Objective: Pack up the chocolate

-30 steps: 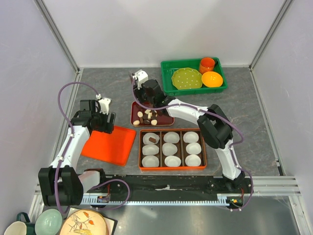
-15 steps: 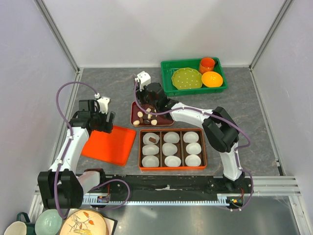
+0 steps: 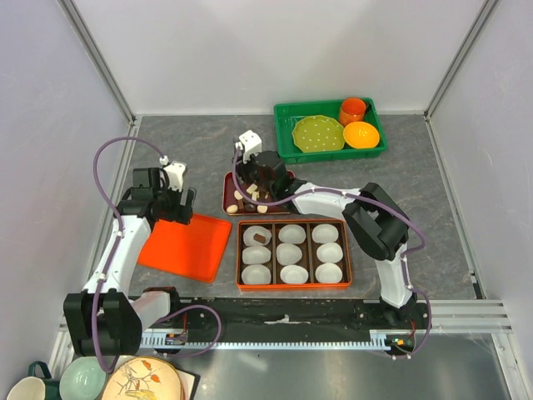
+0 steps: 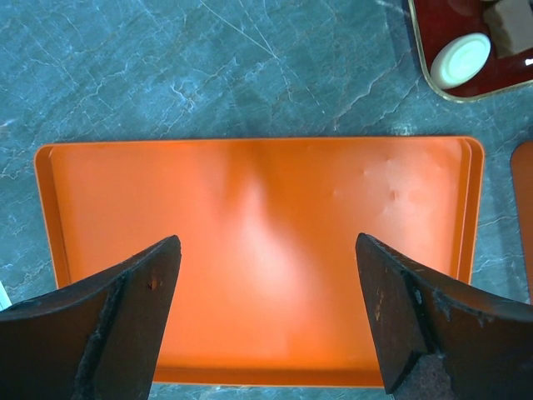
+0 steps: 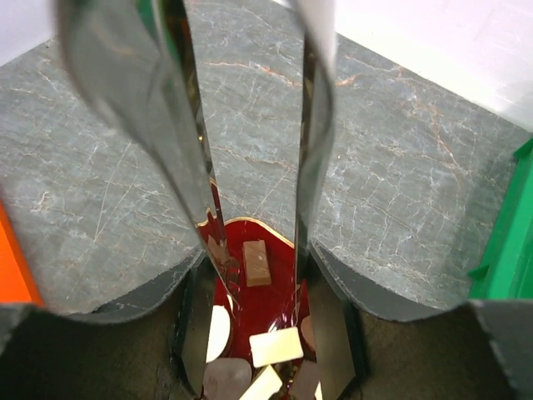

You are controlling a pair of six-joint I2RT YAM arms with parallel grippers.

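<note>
Over orange tray (image 4: 258, 250), left jaws spread wide; right jaws hold metal tongs above chocolates in red tray (image 5: 250, 302).

Tabletop (image 3: 433, 217): grey, marbled with pale veins. Flat tray (image 4: 266, 250): plain bright orange. Small tray (image 5: 250, 304): dark red, gold rim. Chocolate (image 5: 256, 262): brown and cream-white pieces. Compartment box (image 3: 294, 286): orange-brown; paper cups (image 3: 291, 253) white. Crate (image 3: 283, 133): green. Plate (image 3: 317, 132): yellow-green, dotted. Bowl (image 3: 361, 134): orange-yellow. Cup (image 3: 353, 109): red-orange.

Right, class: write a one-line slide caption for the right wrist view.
Right gripper, jaws part open around metal tongs, above the chocolates in the red tray.
</note>
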